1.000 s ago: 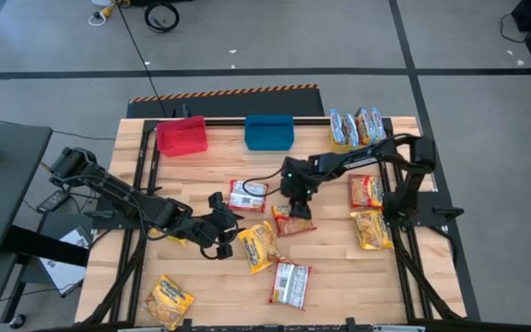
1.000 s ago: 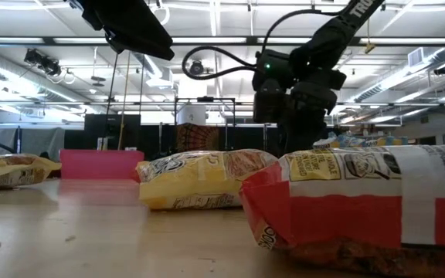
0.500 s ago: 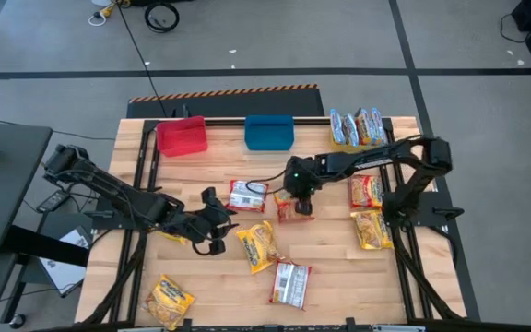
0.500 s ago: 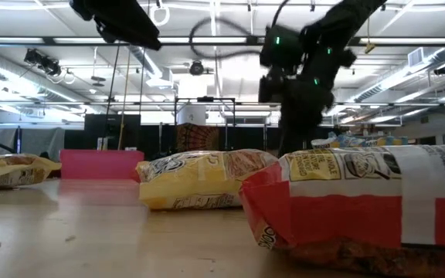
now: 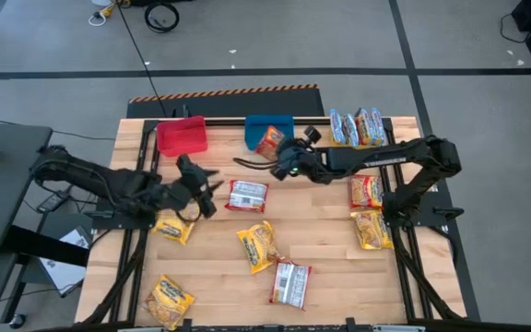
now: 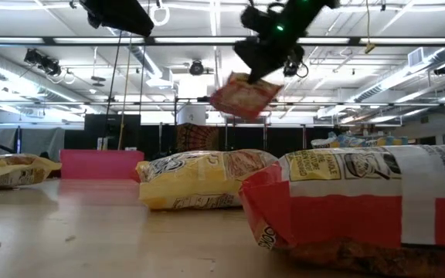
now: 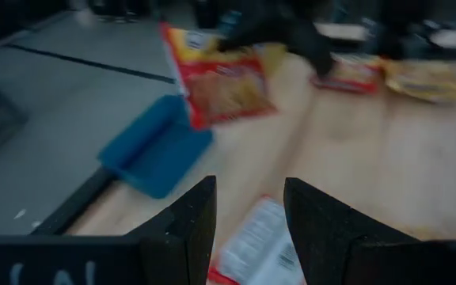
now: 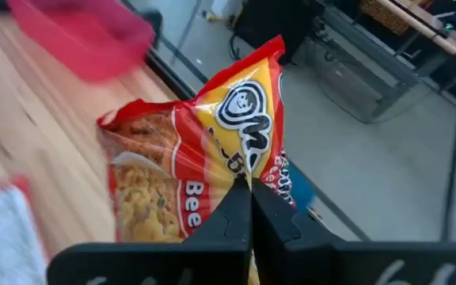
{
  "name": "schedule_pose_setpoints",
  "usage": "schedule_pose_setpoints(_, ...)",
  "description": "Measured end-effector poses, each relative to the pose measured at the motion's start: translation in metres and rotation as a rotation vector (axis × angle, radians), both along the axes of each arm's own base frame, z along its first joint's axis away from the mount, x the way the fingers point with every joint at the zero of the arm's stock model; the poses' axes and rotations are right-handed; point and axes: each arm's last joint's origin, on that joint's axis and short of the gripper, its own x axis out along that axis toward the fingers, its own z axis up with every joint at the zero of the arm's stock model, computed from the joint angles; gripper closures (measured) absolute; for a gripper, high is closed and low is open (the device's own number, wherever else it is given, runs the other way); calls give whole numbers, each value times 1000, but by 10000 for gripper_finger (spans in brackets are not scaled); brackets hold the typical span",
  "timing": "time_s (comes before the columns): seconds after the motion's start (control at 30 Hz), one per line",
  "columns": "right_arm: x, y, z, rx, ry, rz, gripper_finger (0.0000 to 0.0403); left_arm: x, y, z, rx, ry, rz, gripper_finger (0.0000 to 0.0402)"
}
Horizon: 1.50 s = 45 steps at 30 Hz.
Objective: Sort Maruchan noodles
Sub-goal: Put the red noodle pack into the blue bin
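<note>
**High view: ramen packets on table, one red packet lifted over blue bin**

Nearest table edge:
- yellow packet [image 5: 170, 299] at near left corner, flat on wooden table [image 5: 339, 277].
- red-and-white packet [image 5: 289, 283] near centre front; same packet large at right of low view, with yellow packet [image 5: 258, 244] just behind it.

Middle of table:
- yellow packet [image 5: 173, 228] at left, just beside left arm.
- left gripper [image 5: 201, 184] above table left of centre, fingers [image 7: 188, 229] parted, nothing between them; red-and-white packet [image 5: 247, 195] flat on table just past them.
- two yellow-and-red packets [image 5: 371, 228] and [image 5: 365, 190] at right, beside right arm's base, close together.

Far side:
- right gripper [image 5: 282, 157] extended toward back edge, fingers pinched shut on edge of red packet [image 5: 270, 141]; packet hanging tilted, clear of table, over near rim of blue bin [image 5: 267, 124].
- red bin [image 5: 182, 136] left of blue bin, apart from it.
- cluster of pale blue-silver packets [image 5: 357, 126] at far right corner, side by side, touching.
</note>
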Motion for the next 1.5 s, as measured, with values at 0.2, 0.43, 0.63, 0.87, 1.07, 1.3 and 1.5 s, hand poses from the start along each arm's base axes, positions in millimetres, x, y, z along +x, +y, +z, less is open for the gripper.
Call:
schedule_pose_setpoints(0.2,48,0,17,25,48,-28,400,-10,29,10,9,-40,140,248)
schedule_pose_setpoints(0.43,72,-35,10,150,113,-108,400,-39,38,16,-2,-19,173,248)
schedule_pose_setpoints(0.63,68,-79,-8,263,-7,-340,400,-51,34,22,-54,-81,163,248)
schedule_pose_setpoints(0.87,47,-110,-17,342,-112,-619,399,-41,30,14,-40,-61,210,248)
schedule_pose_setpoints(1.07,43,-121,-16,371,-199,-705,399,-44,23,1,-11,97,152,248)
schedule_pose_setpoints(1.3,38,-142,-36,420,-187,-806,399,-63,13,-11,-3,207,171,248)
schedule_pose_setpoints(1.5,32,-160,-59,501,-137,-892,380,-73,3,-15,-22,231,132,248)
